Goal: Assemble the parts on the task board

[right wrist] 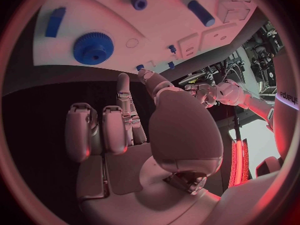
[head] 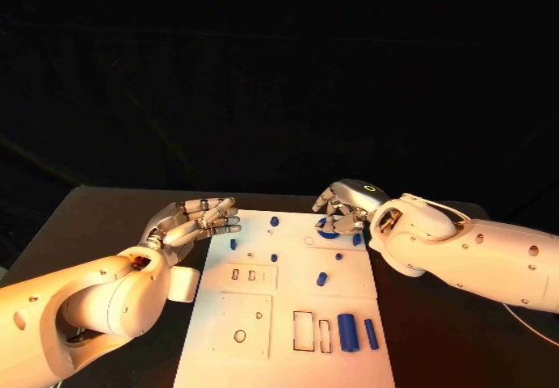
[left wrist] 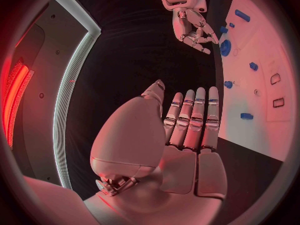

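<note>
The white task board lies in the middle of the black table, with small blue parts scattered over it: a blue gear at the far right corner, a short peg near the centre and two blue cylinders lying side by side at the near right. The right hand hovers over the gear with fingers loosely curled and nothing held, while the left hand hangs spread and empty beside the board's far left edge. To seat the gear well, the right hand should probably close evenly on its rim and keep it level over its mount.
</note>
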Motion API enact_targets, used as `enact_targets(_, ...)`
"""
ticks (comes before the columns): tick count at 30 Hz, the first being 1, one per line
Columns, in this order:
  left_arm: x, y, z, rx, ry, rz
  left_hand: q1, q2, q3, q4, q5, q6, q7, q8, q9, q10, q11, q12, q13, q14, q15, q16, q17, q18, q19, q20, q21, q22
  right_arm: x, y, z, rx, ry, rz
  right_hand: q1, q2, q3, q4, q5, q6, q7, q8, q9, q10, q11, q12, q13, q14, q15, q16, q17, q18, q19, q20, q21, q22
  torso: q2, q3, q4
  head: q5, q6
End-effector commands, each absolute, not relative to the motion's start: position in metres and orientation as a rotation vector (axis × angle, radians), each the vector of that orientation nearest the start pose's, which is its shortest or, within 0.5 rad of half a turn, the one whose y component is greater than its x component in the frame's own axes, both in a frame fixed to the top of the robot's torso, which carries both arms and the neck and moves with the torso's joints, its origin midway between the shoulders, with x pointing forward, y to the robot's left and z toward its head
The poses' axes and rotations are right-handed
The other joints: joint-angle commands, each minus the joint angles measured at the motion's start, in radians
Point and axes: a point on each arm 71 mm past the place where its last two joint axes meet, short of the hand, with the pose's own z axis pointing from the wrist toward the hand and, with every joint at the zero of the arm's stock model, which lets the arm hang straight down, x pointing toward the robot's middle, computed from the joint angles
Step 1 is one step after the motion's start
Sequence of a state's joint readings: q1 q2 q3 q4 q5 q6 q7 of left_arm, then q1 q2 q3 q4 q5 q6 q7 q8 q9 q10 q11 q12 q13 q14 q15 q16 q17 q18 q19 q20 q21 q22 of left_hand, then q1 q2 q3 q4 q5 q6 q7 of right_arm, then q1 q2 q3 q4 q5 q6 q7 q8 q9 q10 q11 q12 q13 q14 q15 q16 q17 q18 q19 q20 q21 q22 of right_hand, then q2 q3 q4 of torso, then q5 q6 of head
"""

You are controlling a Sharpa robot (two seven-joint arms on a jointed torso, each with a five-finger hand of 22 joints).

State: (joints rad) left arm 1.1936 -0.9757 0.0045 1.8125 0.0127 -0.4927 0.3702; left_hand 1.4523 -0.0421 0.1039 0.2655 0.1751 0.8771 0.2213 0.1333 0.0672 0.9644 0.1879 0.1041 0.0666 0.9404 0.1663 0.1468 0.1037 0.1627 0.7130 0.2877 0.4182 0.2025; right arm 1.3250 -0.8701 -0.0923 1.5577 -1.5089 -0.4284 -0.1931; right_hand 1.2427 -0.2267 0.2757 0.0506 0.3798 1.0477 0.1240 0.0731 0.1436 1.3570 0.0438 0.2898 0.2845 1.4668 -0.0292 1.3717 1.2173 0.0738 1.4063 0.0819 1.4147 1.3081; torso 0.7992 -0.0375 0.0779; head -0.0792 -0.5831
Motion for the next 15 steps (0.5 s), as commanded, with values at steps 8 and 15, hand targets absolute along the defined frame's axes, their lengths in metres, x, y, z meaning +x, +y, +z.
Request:
enact_targets(8, 0.44, 0.195, -0.144, -1.141, 1.389, -1.572, 0.003, 0.0, -0.003, 0.0, -0.005, 0.006, 0.018, -0.006, -0.001, -0.002, 0.007, -0.005, -0.001, -0.009, -0.002, -0.006, -0.001, 0.006, -0.006, 0.0, -0.003, -0.001, 0.496, -0.242, -0.14, -0.028, 1.607, 0.493, 0.091, 0.052, -0.215, 0.095, 0.075, -0.077, 0.013, 0.06, 0.029, -0.091, 0.008, 0.759, 0.737, 0.071, 0.006, 0.116, 0.182, -0.028, 0.032, 0.008, 0.028, 0.082, -0.002, 0.0065, -0.0076, -0.009, -0.001)
enact_targets(15, 0.441, 0.194, -0.144, -1.142, 1.39, -1.571, 0.003, 0.0, -0.004, 0.0, -0.005, 0.006, 0.017, -0.006, -0.001, -0.002, 0.007, -0.006, -0.001, -0.009, -0.001, -0.007, -0.001, 0.006, -0.007, 0.0, -0.002, -0.001, 0.503, -0.247, -0.146, -0.002, 1.629, 0.472, 0.113, 0.057, -0.227, 0.117, 0.092, -0.091, 0.016, 0.074, 0.035, -0.093, 0.011, 0.815, 0.792, 0.075, 0.012, 0.13, 0.206, -0.029, 0.037, 0.01, 0.032, 0.091, -0.001, 0.0067, -0.0068, -0.008, -0.004)
